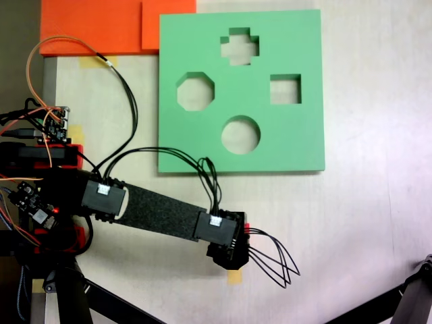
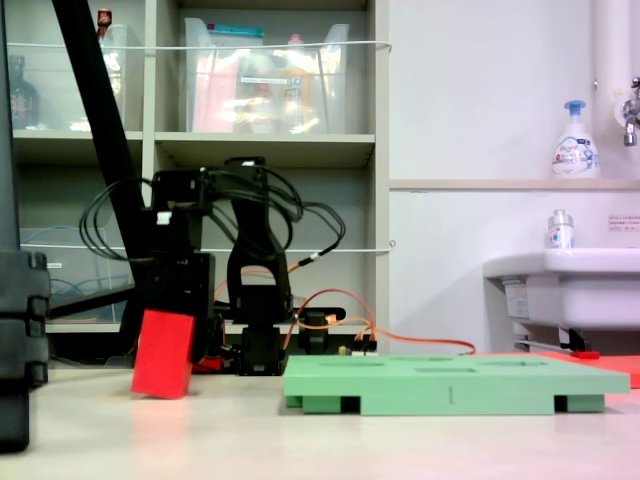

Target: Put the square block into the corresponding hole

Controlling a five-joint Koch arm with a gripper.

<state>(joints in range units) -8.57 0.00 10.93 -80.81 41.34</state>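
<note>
Red block (image 2: 163, 354): tilted, one lower corner on the desk (image 2: 300, 440), left of the board in the low fixed view; touching the arm's black end above it.
Green board (image 1: 240, 91): flat on the desk, close to the arm's end in the top fixed view.
Square hole (image 1: 285, 89): right side of the board, empty.
Writing: none readable; soap bottle (image 2: 575, 142) label blurred.
Open room: bare desk right of the arm.
Arm: reaches low, jaws (image 2: 180, 322) pointing down.
Jaws: cannot tell whether spread or pinching.

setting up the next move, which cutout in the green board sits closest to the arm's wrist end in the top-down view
The round cutout, in the green board. It lies nearest the board's bottom edge, just above the wrist; the octagon, cross and square lie farther up.
</note>
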